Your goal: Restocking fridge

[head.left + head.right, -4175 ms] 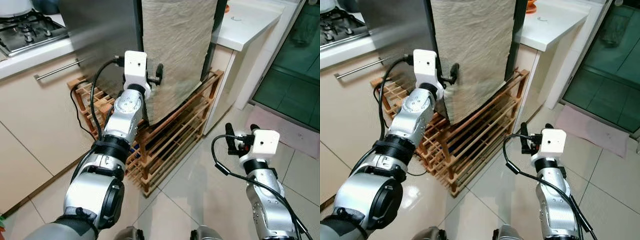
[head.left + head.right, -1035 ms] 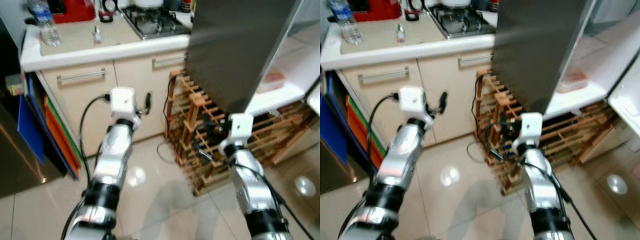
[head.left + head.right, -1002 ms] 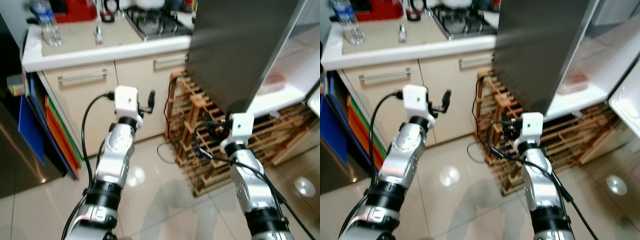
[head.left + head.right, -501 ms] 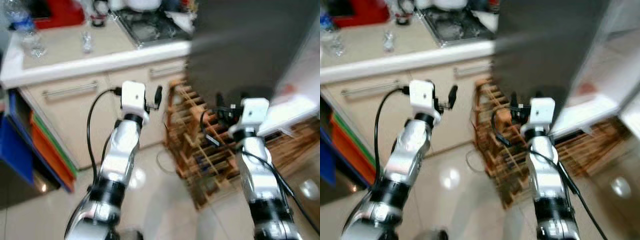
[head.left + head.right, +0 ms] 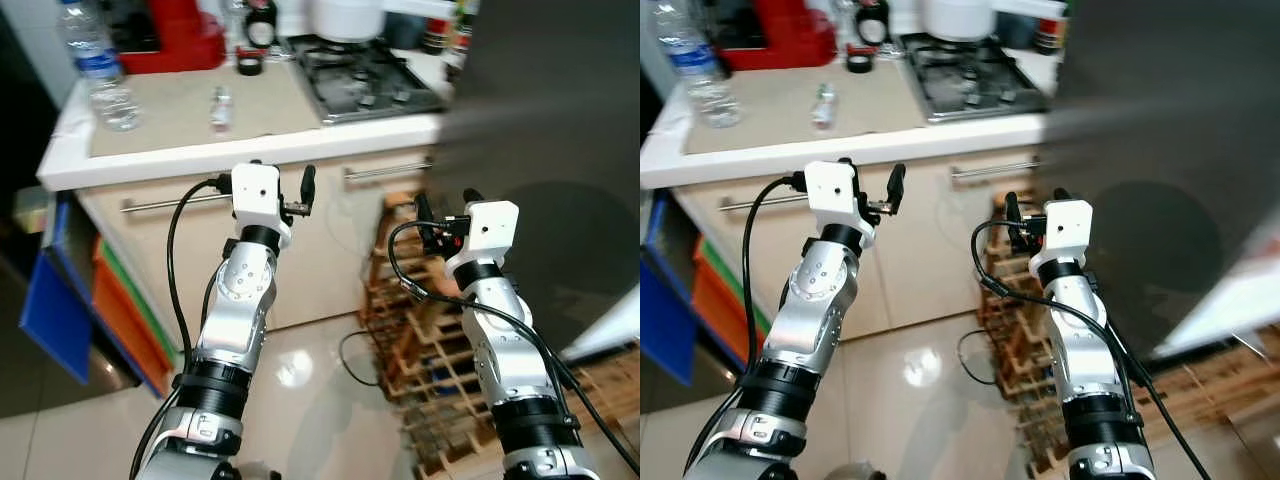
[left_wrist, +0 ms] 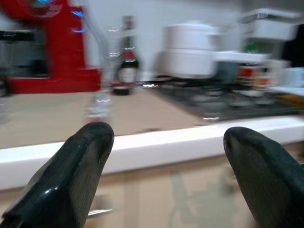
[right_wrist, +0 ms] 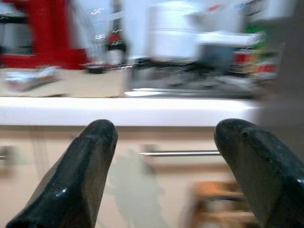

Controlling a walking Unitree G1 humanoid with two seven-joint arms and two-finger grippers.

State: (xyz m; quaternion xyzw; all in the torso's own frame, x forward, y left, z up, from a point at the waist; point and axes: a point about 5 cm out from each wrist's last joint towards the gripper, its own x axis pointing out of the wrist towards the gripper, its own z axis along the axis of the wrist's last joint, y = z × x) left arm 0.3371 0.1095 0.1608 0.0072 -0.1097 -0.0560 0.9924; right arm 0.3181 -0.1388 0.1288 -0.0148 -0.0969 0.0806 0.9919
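Observation:
A clear water bottle (image 5: 100, 70) stands at the far left of the beige counter (image 5: 180, 120), with a small bottle (image 5: 217, 103) lying nearer the middle. The fridge's dark grey side (image 5: 560, 180) rises on the right. My left gripper (image 5: 285, 185) is held up in front of the counter's edge, open and empty; its black fingers (image 6: 90, 142) stand wide apart in the left wrist view. My right gripper (image 5: 445, 205) hovers before the fridge's corner, also open and empty, fingers (image 7: 97, 137) well apart. Both grippers are short of the counter, touching nothing.
A red appliance (image 5: 175, 35), a gas hob (image 5: 370, 80) and a white pot (image 5: 345, 15) sit at the counter's back. Cabinet handles (image 5: 175, 203) run under the counter edge. A wooden rack (image 5: 420, 340) stands under the fridge. Blue and orange boards (image 5: 60, 320) lean at the left.
The view has swung up and left towards the counter. My right arm has risen and my left has sunk a little, and the grippers now stand at counter height, still open and empty.

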